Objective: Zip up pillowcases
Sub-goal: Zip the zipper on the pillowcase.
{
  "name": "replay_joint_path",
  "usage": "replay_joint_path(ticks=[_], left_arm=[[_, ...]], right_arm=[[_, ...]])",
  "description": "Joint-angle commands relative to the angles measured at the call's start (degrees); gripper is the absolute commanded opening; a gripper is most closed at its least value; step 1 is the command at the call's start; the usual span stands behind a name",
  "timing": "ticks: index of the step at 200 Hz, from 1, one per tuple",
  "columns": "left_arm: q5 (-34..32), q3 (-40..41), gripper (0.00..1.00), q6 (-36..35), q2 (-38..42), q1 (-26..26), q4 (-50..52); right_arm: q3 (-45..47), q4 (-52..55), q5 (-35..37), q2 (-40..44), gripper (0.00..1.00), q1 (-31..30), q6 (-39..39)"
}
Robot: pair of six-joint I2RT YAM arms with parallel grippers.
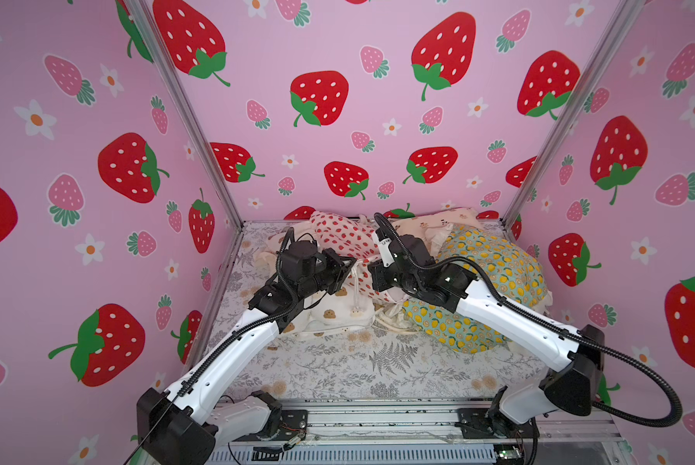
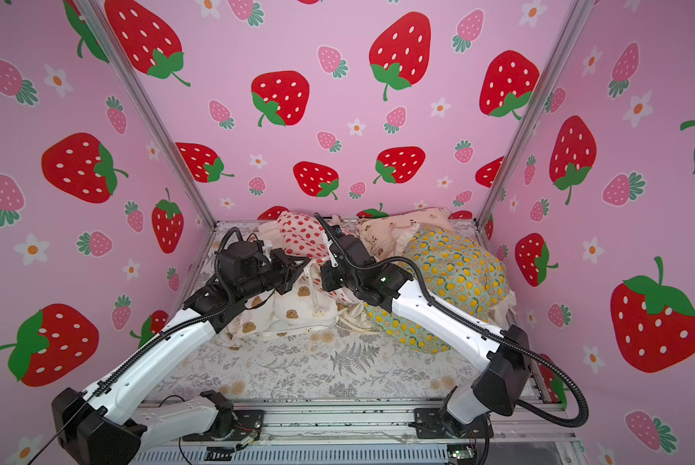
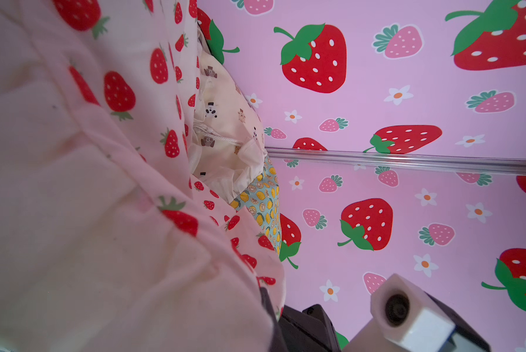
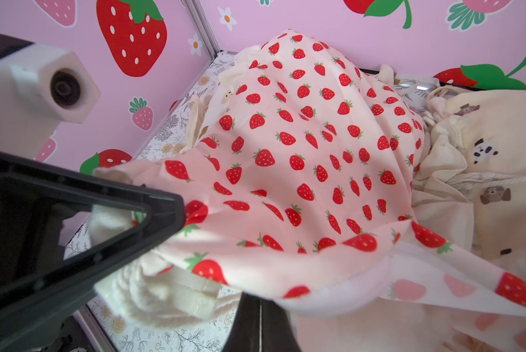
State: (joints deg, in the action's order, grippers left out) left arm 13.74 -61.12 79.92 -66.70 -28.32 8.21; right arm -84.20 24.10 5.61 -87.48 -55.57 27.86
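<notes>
The strawberry pillowcase (image 1: 345,237) is bunched at the middle back, stretched between both grippers. My left gripper (image 1: 353,262) is shut on its cream-ruffled edge; the right wrist view shows that black gripper (image 4: 176,210) pinching the cloth (image 4: 301,152). My right gripper (image 1: 372,277) meets the same pillowcase from the right. Its fingers (image 4: 252,323) are pressed together, with the tips under the hem. The cookie pillowcase (image 1: 333,314) lies in front. To the right is the lemon pillowcase (image 1: 494,273), and the bear pillowcase (image 1: 438,225) is behind it. No zipper is visible.
A grey fern-print sheet (image 1: 378,362) covers the floor in front of the pile. Pink strawberry walls with metal corner posts (image 1: 200,137) close in three sides. A metal rail (image 1: 378,418) with both arm bases runs along the front.
</notes>
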Motion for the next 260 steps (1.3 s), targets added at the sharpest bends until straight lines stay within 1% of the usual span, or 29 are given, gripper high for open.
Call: replay_joint_path(ticks=[1,44,87,129,178,234,260], left_arm=[[-1.34,-2.99,0.0,-1.16,1.99,0.91,1.42],[-0.56,-4.81,0.0,-2.04,2.8,4.57,2.02],[0.63,-7.36,0.0,-3.19,2.1,7.67,2.91],[2.43,-9.14,0.0,-3.58,1.26,11.44,3.16],[4.08,-10.62,0.0,-4.77,0.65,17.63,4.39],[7.57,-12.0,0.0,-6.16,0.34,26.23,6.44],[8.56,-11.62,0.0,-7.15,0.53,28.67,7.52]], right_arm=[[-1.25,1.66,-3.26,1.34,0.0,1.1,2.94],[-2.19,5.44,-11.52,1.7,0.0,2.89,6.87],[-1.2,7.81,-15.06,3.38,0.0,3.95,10.99],[1.93,10.57,-15.16,6.75,0.0,6.7,13.25],[5.76,10.97,-18.3,9.0,0.0,9.63,13.98],[9.58,11.32,-18.17,11.16,0.0,13.07,14.59],[11.84,11.52,-18.68,11.94,0.0,15.57,14.42]])
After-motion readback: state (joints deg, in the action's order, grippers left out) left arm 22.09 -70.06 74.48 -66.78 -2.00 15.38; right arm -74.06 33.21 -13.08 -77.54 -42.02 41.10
